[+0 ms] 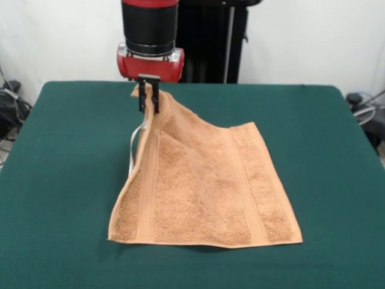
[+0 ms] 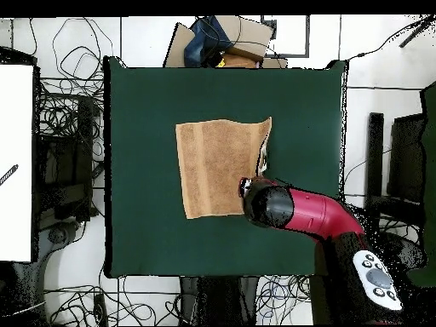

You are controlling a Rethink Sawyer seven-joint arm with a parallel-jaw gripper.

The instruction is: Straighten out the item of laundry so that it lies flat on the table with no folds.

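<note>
**Towel corner pinched and raised, most of the cloth already flat**

Orange-tan towel [image 1: 204,186] spread near the centre of the green desk [image 1: 66,180], lower edge flat, upper-left corner lifted off the surface. Claw [image 1: 148,99] clamped shut on that raised corner. Judged mostly done: one corner left to draw out and lay down, a slanting crease running from it. Around the desk, white wall behind, tangled cables [image 2: 64,111] on the floor, a cardboard box [image 2: 243,38] at the top edge.

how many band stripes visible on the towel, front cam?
2. On the towel: one band runs near the side below the gripper, the other near the opposite side. The lifted corner may hide part of the first.
</note>
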